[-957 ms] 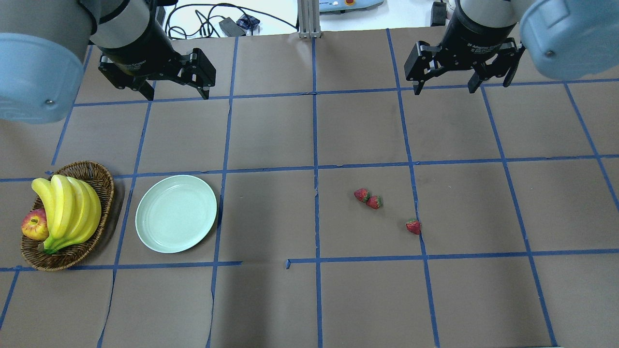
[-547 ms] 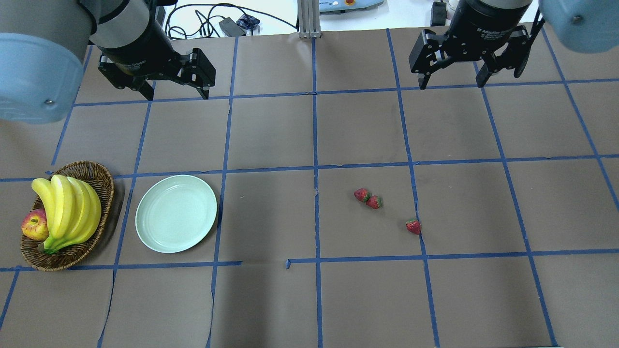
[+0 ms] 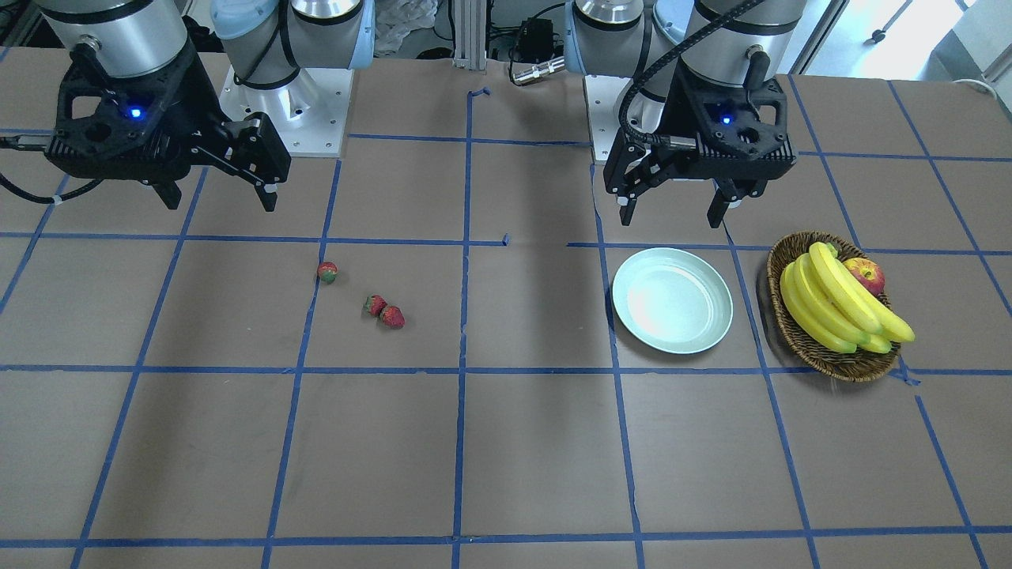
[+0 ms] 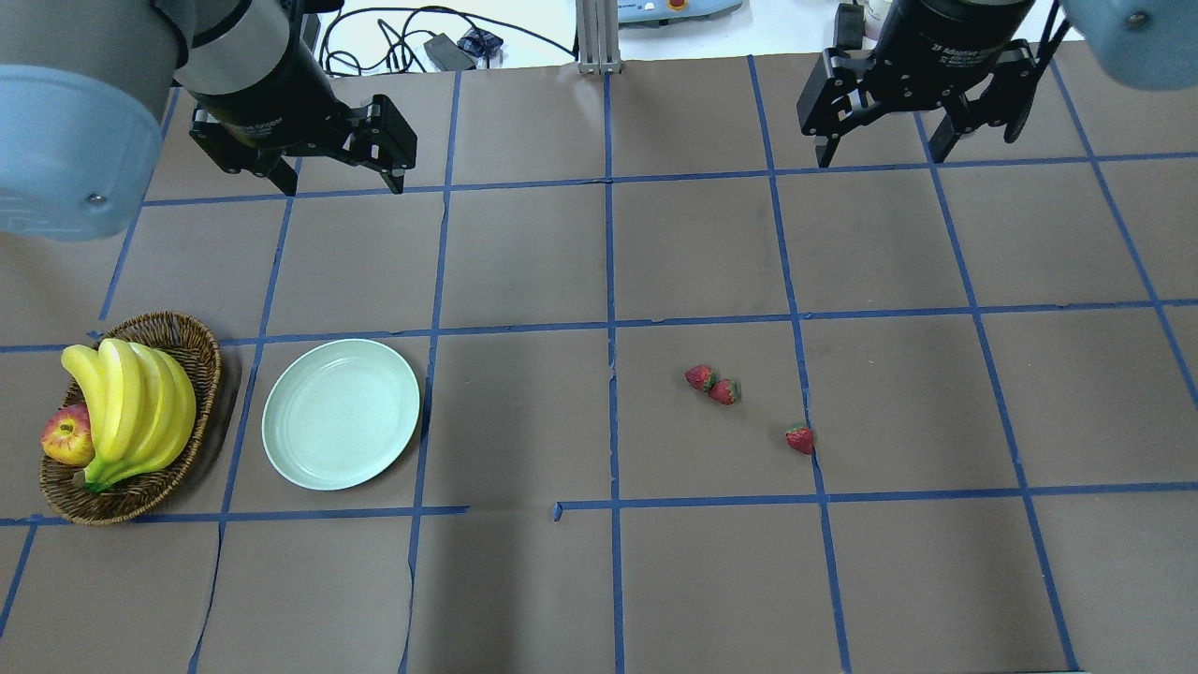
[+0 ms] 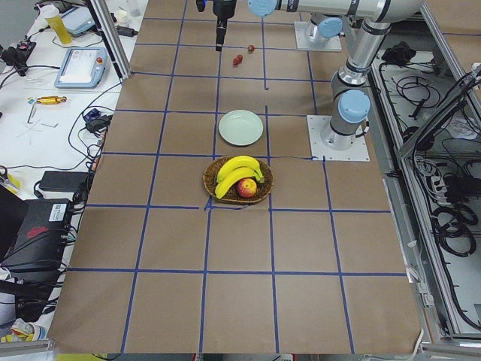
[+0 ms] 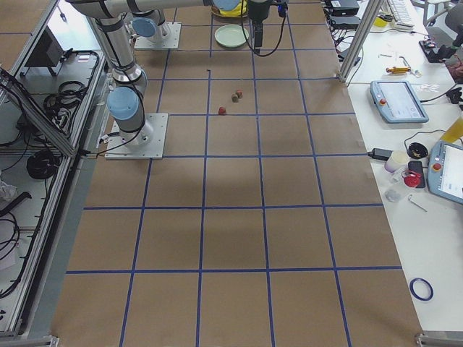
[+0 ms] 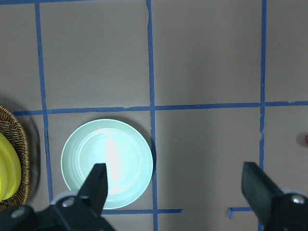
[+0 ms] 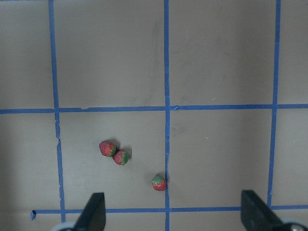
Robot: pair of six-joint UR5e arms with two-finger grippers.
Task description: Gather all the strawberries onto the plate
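Three strawberries (image 4: pixel 723 391) lie on the desk (image 4: pixel 524 262), about midway between the robot's edge and the operators' edge. Two touch each other. The lone strawberry (image 4: pixel 800 439) sits apart from them, nearer the robot's edge and the desk's right end, against a blue tape line (image 4: pixel 820 473). Each is a small, bumpy red cone with a green cap (the caps are tiny, so directions are rough). The pair lie on their sides with caps toward the right end, and the lone one's cap faces the operators' edge.

One plate (image 4: pixel 341 414), round, glossy pale mint with a raised rim, lies flat toward the left end, well apart from the berries. Just beyond it, one wicker basket (image 4: pixel 192 328) holds one bunch of bananas (image 4: pixel 131 402) and one apple (image 4: pixel 65 437).

The left gripper (image 4: pixel 342 184) and the right gripper (image 4: pixel 880 157) hang above the desk, each spread wide and holding nothing.
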